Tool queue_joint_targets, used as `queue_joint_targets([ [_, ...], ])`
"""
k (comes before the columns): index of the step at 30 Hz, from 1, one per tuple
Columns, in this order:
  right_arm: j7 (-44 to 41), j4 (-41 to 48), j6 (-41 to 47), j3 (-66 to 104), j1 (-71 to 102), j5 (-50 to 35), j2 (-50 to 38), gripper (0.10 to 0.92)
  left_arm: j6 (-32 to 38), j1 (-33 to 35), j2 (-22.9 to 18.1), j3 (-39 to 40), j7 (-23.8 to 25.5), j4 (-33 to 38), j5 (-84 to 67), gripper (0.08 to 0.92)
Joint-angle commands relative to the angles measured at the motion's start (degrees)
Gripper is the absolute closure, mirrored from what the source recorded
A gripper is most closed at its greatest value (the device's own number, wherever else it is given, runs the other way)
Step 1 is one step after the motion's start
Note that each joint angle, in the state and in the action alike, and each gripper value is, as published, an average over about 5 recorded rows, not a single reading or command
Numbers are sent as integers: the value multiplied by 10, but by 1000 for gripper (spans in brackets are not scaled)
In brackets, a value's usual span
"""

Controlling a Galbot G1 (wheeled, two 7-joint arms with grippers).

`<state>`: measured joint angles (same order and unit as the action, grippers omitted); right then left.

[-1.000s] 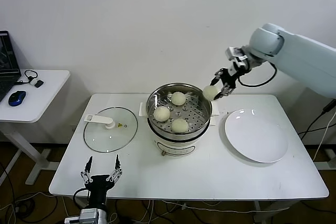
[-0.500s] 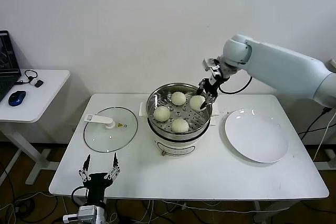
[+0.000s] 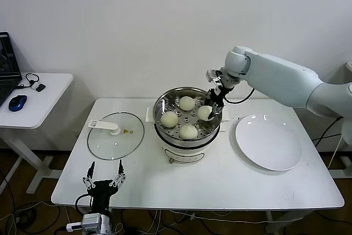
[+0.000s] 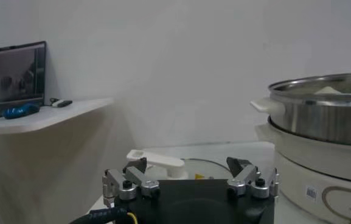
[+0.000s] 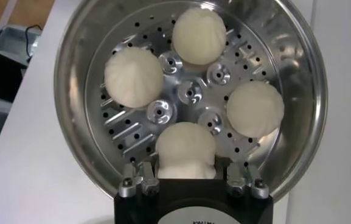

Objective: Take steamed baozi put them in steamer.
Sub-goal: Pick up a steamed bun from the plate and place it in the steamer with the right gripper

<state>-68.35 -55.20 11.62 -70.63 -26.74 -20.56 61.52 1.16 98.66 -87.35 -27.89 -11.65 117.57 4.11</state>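
Note:
The steamer (image 3: pixel 188 146) stands mid-table, a shiny steel pot with a perforated tray (image 5: pixel 190 92) on a white base. Three steamed baozi lie on the tray (image 3: pixel 187 103) (image 3: pixel 169 119) (image 3: pixel 188 131). My right gripper (image 3: pixel 212 109) reaches into the pot's right side and is shut on the fourth baozi (image 3: pixel 205 113), low over the tray. In the right wrist view that baozi (image 5: pixel 186 149) sits between the fingers of the right gripper (image 5: pixel 186 169), with the other buns beyond. My left gripper (image 3: pixel 104 182) is open and empty, parked above the table's front left part, and also shows in the left wrist view (image 4: pixel 190 169).
A flat glass lid with a white handle (image 3: pixel 115 135) lies left of the steamer. A large white plate (image 3: pixel 268 141) lies right of it. A white side table (image 3: pixel 33 100) with a blue mouse and a laptop stands at far left.
My right gripper has carried the baozi left from beyond the pot's rim and down into the steamer's right side. The left arm has barely moved.

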Motion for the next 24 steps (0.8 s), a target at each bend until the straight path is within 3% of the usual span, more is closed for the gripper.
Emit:
queue_joint_targets([
  [1,-2,37,-4,9,18,22,20,414,-1,-2,0,0,0,-1,-2,177],
  [14,-3,39,-3,17,27,34,26,407,-5,-7,1,-1,0,2,-2,177],
  [24,-18,47,-16,28,21,35,30,212,-6,-6,1,-2,0,1,-2,177],
])
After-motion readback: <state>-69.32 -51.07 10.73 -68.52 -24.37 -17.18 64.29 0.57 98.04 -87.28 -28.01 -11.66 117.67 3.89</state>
